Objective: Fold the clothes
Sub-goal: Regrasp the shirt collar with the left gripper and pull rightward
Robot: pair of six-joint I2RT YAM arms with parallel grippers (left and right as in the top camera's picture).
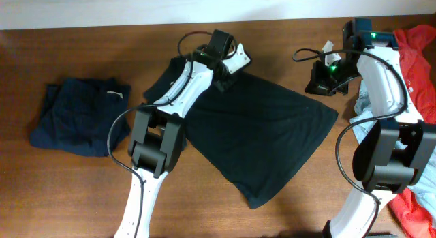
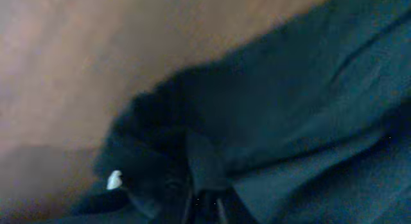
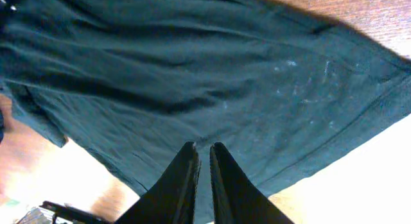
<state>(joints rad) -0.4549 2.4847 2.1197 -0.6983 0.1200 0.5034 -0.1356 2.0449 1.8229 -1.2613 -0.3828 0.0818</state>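
Observation:
The large black-navy shirt point(image 1: 266, 136) lies spread on the brown table, slanting from upper left to lower right. My left gripper point(image 1: 224, 80) sits on the shirt's upper left corner. In the left wrist view its jaws point(image 2: 202, 208) are closed on a raised fold of the dark cloth point(image 2: 205, 163), with a small white tag point(image 2: 114, 180) beside them. My right gripper point(image 1: 315, 86) hovers just off the shirt's upper right edge. In the right wrist view its fingers point(image 3: 204, 147) are together with nothing between them, above the shirt point(image 3: 192, 76).
A folded dark navy garment point(image 1: 78, 115) with a white label point(image 1: 116, 95) lies at the left. A red-orange garment point(image 1: 419, 54) and a pale grey-blue one point(image 1: 361, 105) are heaped at the right edge, behind the right arm. Cables loop near both arms.

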